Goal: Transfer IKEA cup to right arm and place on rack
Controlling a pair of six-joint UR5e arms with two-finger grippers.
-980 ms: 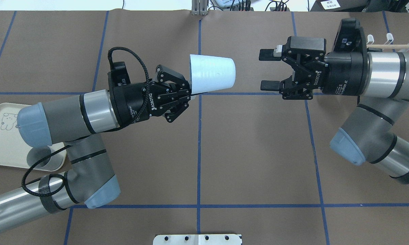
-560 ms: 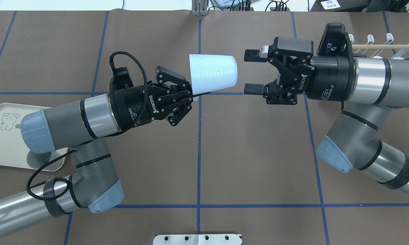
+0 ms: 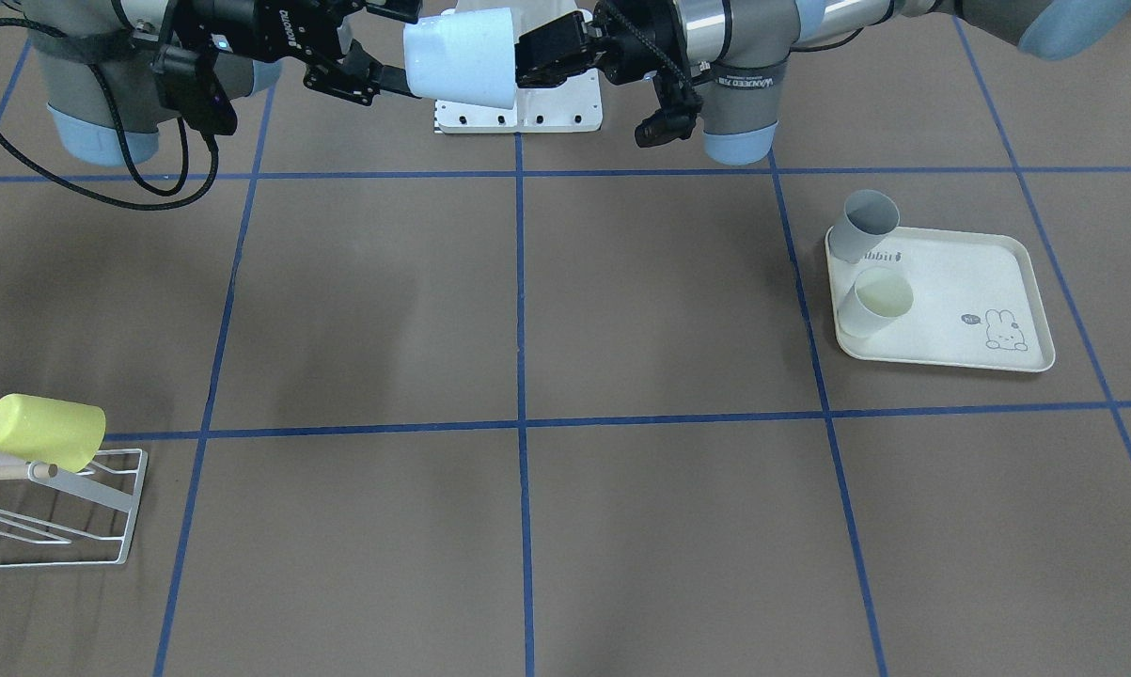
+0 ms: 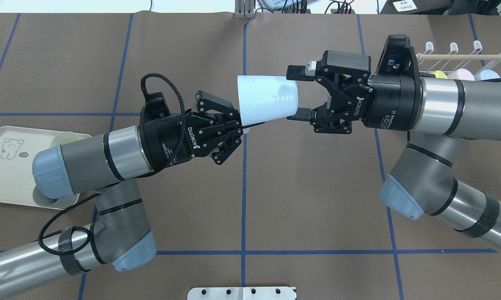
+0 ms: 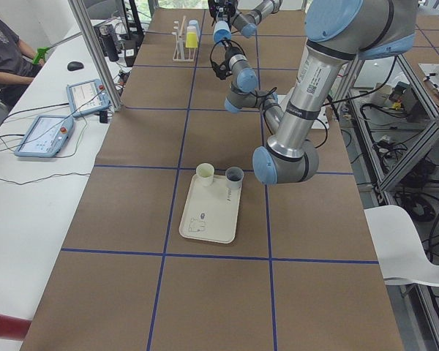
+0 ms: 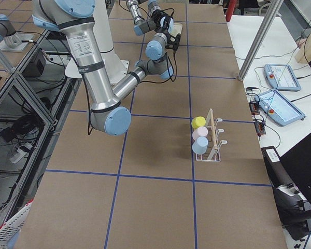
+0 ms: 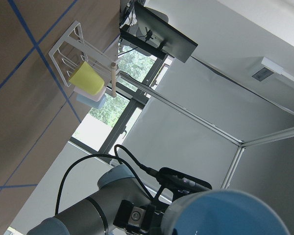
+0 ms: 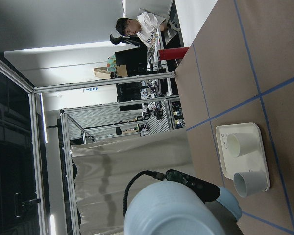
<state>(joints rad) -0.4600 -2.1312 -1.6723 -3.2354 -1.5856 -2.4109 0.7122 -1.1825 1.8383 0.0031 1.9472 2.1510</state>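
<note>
Mid-handover: the left gripper (image 4: 236, 122) clamps the cup (image 4: 267, 100) by its rim, the right gripper (image 4: 297, 95) straddles its base, jaws spread, so regrasp, release and the rack (image 4: 462, 56) remain.

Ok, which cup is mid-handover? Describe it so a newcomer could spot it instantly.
Look above the middle of the table. Between the left pincer and the right pincer, a pale blue cup lies sideways in the air. Unlike the tray cups and rack cups, it alone is gripped in mid-air.
</note>
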